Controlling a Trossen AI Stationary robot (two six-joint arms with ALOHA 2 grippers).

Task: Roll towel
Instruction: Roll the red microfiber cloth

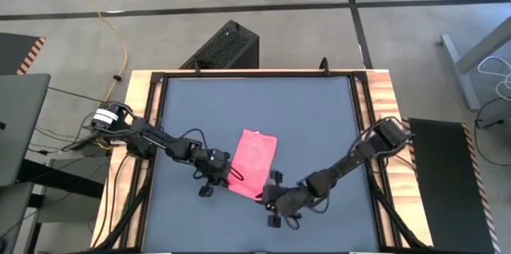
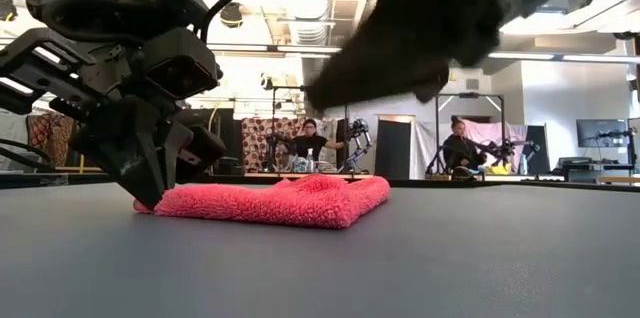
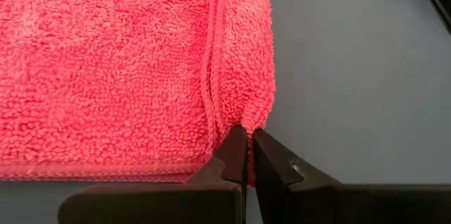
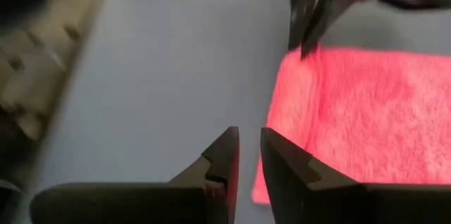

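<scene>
The towel (image 1: pixel 254 162) lies flat as a folded pink-red strip on the dark table (image 1: pixel 311 118), slightly toward six o'clock from the table's centre, its long axis running from about one o'clock to seven o'clock. The left gripper (image 1: pixel 219 176) sits at the towel's nine o'clock edge near its lower corner, fingers nearly together and pinching the folded hem (image 3: pixel 239 122). The right gripper (image 1: pixel 274 192) hangs at the towel's five o'clock corner, its fingers (image 4: pixel 225 157) a narrow gap apart, holding nothing, just beside the cloth's edge.
</scene>
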